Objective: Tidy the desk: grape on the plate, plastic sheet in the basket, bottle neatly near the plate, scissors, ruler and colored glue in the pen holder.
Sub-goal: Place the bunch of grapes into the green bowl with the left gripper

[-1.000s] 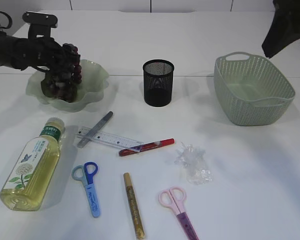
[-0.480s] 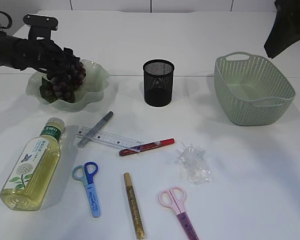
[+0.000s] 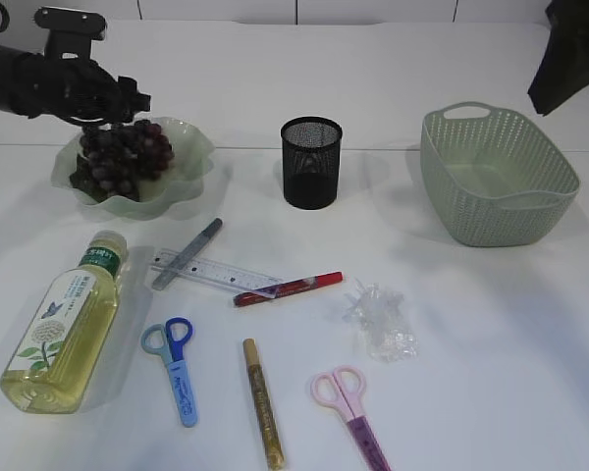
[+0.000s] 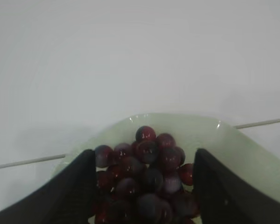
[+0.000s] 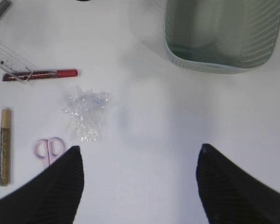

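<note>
Now your left gripper stood open, fingers spread either side of grape, no contact visible. Grape lay below fingers, resting on plate. Second earlier, bunch hung clamped in those fingers above plate; since then fingers released and lifted clear. Grape step looked done. Your right gripper stood open, empty, plastic sheet ahead-left of fingers, basket beyond, still empty.
</note>
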